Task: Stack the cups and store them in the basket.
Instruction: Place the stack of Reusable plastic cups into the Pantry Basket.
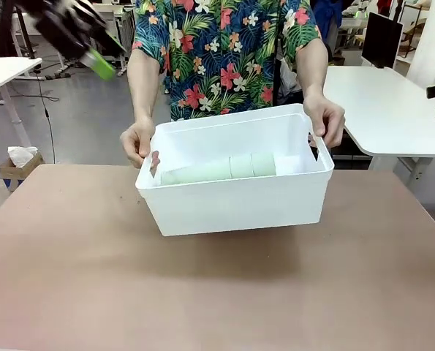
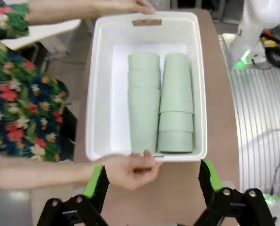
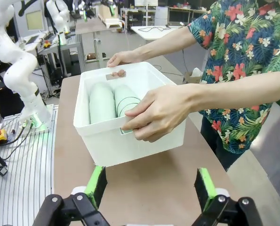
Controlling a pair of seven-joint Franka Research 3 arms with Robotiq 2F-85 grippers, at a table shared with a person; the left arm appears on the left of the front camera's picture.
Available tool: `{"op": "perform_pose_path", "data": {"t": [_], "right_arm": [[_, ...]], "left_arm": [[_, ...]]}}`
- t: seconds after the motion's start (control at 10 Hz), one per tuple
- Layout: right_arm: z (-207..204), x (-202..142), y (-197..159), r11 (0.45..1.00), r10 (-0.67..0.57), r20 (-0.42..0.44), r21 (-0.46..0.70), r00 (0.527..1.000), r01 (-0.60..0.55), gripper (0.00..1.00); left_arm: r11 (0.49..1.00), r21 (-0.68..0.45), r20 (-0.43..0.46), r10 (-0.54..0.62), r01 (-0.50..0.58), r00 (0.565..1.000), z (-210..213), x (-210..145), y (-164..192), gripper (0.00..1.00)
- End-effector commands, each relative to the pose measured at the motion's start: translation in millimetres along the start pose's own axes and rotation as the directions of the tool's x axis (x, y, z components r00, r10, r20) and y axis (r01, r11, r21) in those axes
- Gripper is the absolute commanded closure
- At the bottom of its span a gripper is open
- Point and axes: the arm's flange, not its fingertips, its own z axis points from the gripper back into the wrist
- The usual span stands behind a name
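Front view: the person's hands [image 1: 138, 140] hold the white basket [image 1: 235, 201] by its short ends, tilted above the brown table [image 1: 217, 292], which lies bare all round.

Left wrist view: the left gripper [image 2: 153, 181] is spread open, empty. Two stacks of mint cups [image 2: 161, 101] lie lengthwise in the basket.

Right wrist view: the right gripper [image 3: 151, 188] gapes, empty.

i count one basket [image 2: 104, 84], two stacks of cups [image 2: 161, 103] lying in it with three rims showing on each, two of the person's hands [image 3: 158, 113], and two grippers [image 2: 151, 181].
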Motion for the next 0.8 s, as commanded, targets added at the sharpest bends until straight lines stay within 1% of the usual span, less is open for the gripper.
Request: {"op": "perform_pose_path", "data": {"t": [0.0,0.2,0.4,0.5,0.7], "right_arm": [[0,4,-2,1.0,-0.001,0.025,-0.002,1.0,0.001,0.0],[0,4,-2,1.0,-0.001,0.025,-0.002,1.0,0.001,0.0],[0,4,-2,1.0,-0.001,0.025,-0.002,1.0,0.001,0.0],[0,4,-2,1.0,-0.001,0.025,-0.002,1.0,0.001,0.0],[0,4,-2,1.0,-0.001,0.025,-0.002,1.0,0.001,0.0]], "left_arm": [[1.0,0.001,0.124,0.004,-0.005,0.992,40,-34,1,0.0],[1.0,0.003,0.208,0.009,-0.01,0.978,70,-72,-1,0.0],[1.0,-0.007,0.259,0.007,-0.005,0.966,77,-117,2,0.0],[1.0,-0.007,0.282,-0.004,0.006,0.959,81,-130,-1,0.0],[1.0,0.014,0.302,-0.015,0.012,0.953,86,-146,-5,0.0]]}}
